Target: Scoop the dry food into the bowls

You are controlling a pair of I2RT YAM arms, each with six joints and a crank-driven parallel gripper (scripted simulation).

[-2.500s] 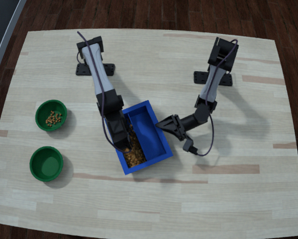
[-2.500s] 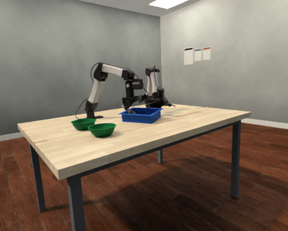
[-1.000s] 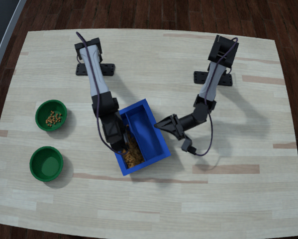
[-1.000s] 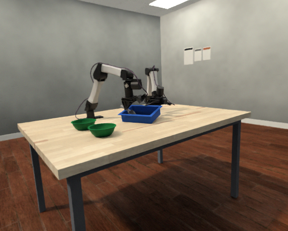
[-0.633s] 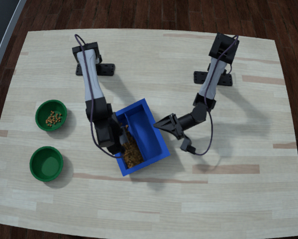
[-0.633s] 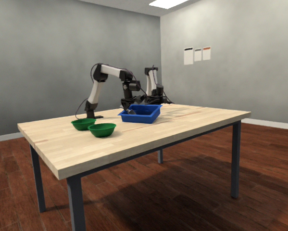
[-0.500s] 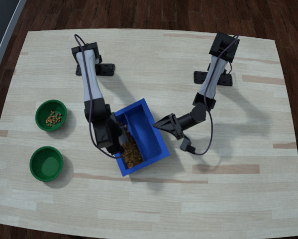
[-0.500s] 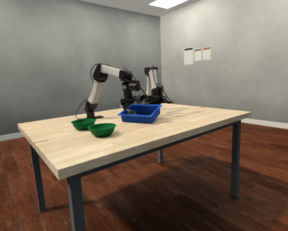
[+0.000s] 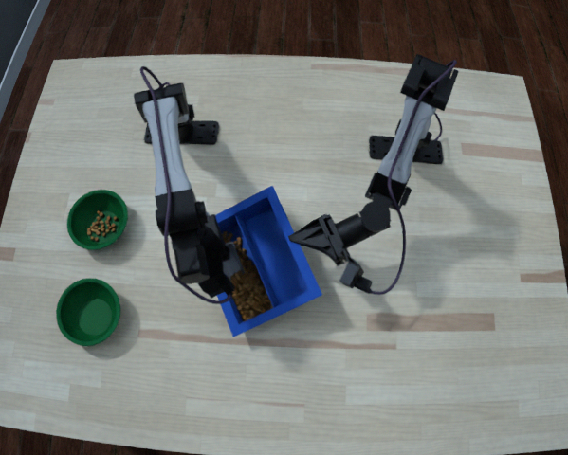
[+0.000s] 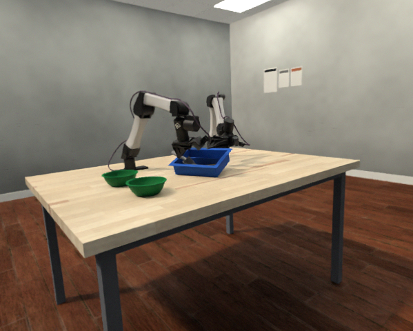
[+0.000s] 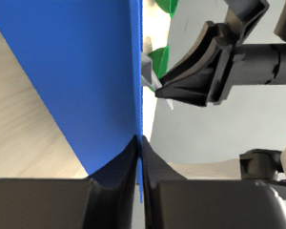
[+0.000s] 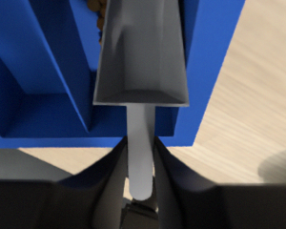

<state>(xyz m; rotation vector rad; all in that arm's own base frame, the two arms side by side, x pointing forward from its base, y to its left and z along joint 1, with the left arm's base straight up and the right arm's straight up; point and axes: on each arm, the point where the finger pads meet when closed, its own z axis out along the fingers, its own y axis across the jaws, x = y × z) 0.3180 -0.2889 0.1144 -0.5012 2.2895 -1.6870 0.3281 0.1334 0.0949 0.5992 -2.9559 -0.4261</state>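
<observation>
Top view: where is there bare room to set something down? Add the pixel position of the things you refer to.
Below the box (image 9: 280, 309) (image 10: 199, 171) (image 11: 86, 72) (image 12: 205, 72), toward the table's lower edge; also its foodless compartment. Crowded: the food (image 9: 251, 294) (image 12: 93, 5) side, under scoop (image 9: 231, 259) (image 10: 188, 160) (image 11: 148, 72) (image 12: 143, 57) and right gripper (image 9: 220, 254) (image 10: 179, 155) (image 11: 154, 90) (image 12: 141, 138), and the opposite rim, at the left gripper (image 9: 291, 238) (image 10: 208, 144) (image 11: 139, 137).
</observation>
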